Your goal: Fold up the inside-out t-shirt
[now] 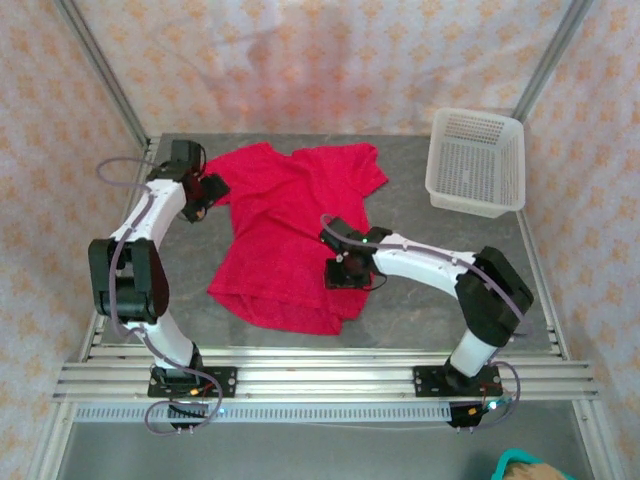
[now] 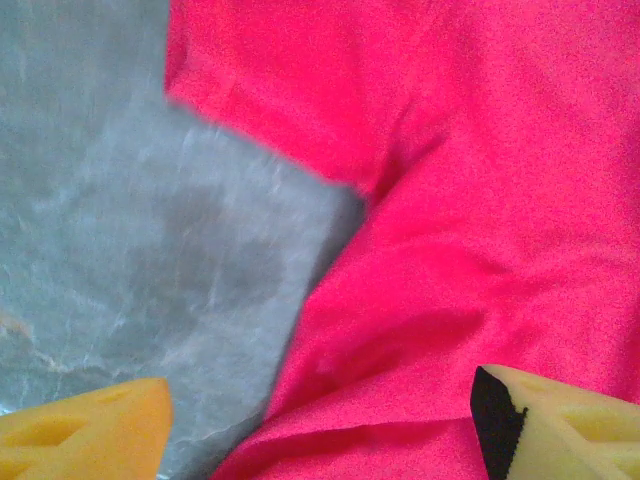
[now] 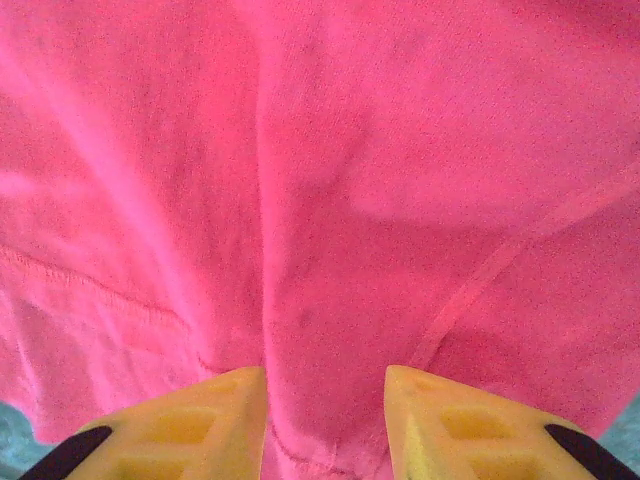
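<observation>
Left gripper (image 2: pixel 320 435) gapes wide over the t-shirt (image 2: pixel 480 200); right gripper (image 3: pixel 325 420) is part open just above it.

basket (image 1: pixel 475 160): white mesh, far-right corner | table (image 1: pixel 400 320): grey

You are viewing the red-pink t-shirt (image 1: pixel 290 235) lying rumpled on the table (image 1: pixel 560 260), sleeves pointing far, hem lying near, seams showing.

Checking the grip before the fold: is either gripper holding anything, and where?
Right gripper is part open just above the t-shirt near its hem, empty; left gripper open, empty.
</observation>
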Available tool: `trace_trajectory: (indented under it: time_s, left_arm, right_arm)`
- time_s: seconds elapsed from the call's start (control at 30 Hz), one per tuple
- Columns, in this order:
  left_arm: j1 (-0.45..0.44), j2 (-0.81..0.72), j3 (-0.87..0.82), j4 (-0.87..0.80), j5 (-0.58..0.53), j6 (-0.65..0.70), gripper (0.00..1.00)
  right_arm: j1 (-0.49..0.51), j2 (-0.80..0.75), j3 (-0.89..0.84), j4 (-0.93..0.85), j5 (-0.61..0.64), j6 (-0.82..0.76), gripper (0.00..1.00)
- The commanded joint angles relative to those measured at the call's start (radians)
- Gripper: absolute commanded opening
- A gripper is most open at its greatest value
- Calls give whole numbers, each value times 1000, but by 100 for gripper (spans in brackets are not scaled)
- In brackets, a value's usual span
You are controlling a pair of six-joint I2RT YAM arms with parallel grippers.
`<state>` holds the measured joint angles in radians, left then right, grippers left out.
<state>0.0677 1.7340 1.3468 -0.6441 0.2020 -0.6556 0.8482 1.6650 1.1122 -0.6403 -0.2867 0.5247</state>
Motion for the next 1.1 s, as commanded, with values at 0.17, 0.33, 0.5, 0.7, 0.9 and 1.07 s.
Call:
trace_trajectory:
  time_s: [0.17, 0.33, 0.5, 0.7, 0.9, 1.07]
  left_arm:
    - [1, 140, 33, 33, 36, 6, 79]
    - [10, 230, 136, 5, 7, -12, 79]
    - [12, 312, 253, 9, 31, -61, 79]
    - [22, 512, 488, -28, 10, -101, 80]
    - [51, 772, 859, -182, 19, -95, 79]
    - [100, 984, 1175, -323, 55, -93, 76]
  right_arm:
    - [56, 3, -43, -46, 100, 80, 38]
    - [63, -19, -85, -17, 64, 108, 41]
    - [68, -9, -128, 31, 38, 127, 41]
    - [68, -12, -112, -10, 66, 106, 9]
    - [68, -144, -101, -113, 104, 50, 0]
    - [65, -340, -197, -164, 104, 26, 0]
